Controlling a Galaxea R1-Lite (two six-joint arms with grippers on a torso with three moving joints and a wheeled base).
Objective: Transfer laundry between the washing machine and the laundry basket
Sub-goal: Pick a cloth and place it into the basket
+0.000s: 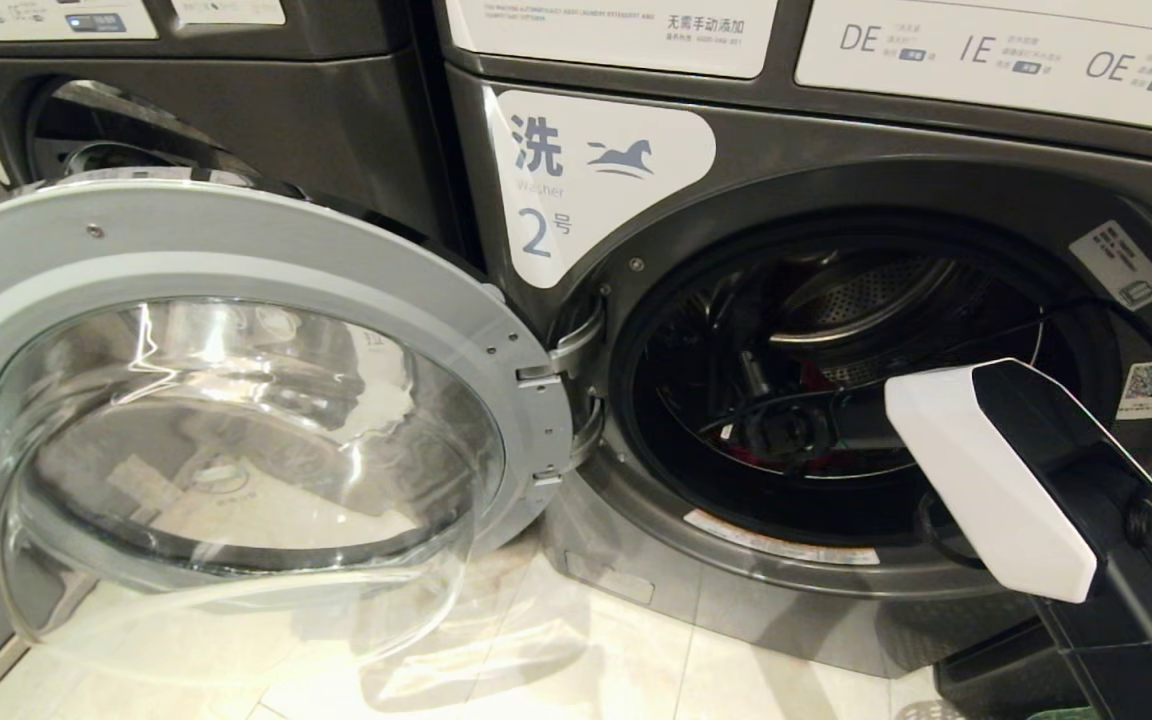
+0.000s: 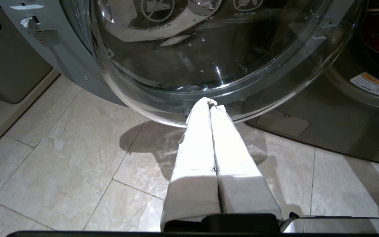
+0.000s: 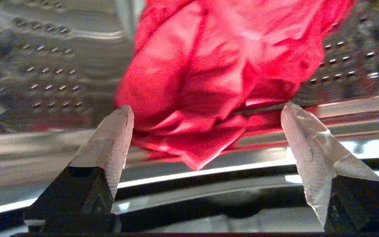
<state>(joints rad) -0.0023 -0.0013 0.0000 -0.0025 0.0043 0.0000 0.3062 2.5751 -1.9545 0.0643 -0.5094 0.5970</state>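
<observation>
Washing machine number 2 stands with its round glass door swung open to the left. My right arm reaches through the opening into the steel drum. In the right wrist view my right gripper is open wide, its taped fingers on either side of a crumpled red garment lying on the perforated drum wall, none of it pinched. Bits of that red garment show past the arm. My left gripper is shut and empty, parked low over the floor beneath the door glass.
Another machine stands to the left behind the open door. Pale floor tiles lie in front. A dark container edge shows low right beneath my right arm; I cannot tell whether it is the laundry basket.
</observation>
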